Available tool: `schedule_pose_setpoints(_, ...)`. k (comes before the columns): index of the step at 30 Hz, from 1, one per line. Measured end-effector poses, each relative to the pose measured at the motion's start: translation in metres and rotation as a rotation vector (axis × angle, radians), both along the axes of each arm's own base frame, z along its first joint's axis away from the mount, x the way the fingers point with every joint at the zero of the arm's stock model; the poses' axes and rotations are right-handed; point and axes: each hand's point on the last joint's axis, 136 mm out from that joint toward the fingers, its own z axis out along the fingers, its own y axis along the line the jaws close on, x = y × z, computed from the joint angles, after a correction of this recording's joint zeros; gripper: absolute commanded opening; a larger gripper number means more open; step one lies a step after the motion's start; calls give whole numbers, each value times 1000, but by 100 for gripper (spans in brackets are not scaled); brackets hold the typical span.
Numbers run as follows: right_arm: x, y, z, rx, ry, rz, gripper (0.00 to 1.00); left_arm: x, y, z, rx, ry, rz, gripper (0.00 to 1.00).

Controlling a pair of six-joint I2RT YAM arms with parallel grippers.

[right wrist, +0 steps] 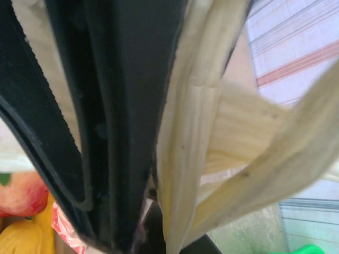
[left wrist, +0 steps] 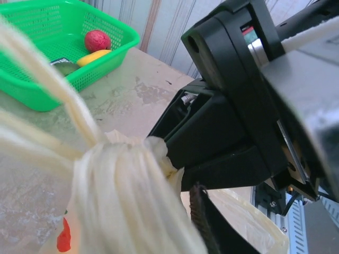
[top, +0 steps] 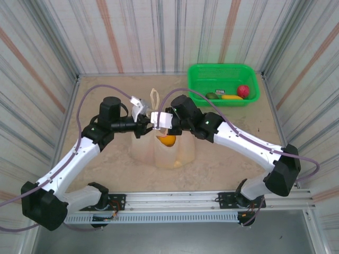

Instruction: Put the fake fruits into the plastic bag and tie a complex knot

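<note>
Tying step, mid-bench: right pincer point(top: 153, 119) pinches a handle point(right wrist: 185, 132) of the plastic bag point(top: 164, 154); left pincer point(top: 144, 126), slightly open. Next, likely: draw the handle tight.

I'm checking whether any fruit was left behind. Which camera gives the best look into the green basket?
Top external: it looks down into the whole green basket, showing a red fruit, a yellow fruit and a green fruit. Left wrist catches it obliquely, cut off; right wrist gets a green sliver.
</note>
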Motion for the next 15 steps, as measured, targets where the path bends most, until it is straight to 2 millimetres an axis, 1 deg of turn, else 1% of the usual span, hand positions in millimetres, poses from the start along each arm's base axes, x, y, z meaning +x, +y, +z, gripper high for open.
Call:
schedule_pose_setpoints(3, 0, 0, 0, -2, 0, 0, 0, 1, 1, 0, 0, -2, 7, 36)
schedule_pose_setpoints(9, -5, 3, 0, -3, -3, 15, 0, 1, 2, 3, -11, -7, 11, 41)
schedule_pose_setpoints(12, -6, 4, 0, -6, -4, 16, 0, 3, 2, 4, -14, -8, 15, 43)
schedule_pose_setpoints(15, -6, 5, -1, -7, -4, 18, 0, 4, 3, 4, -15, -10, 19, 42)
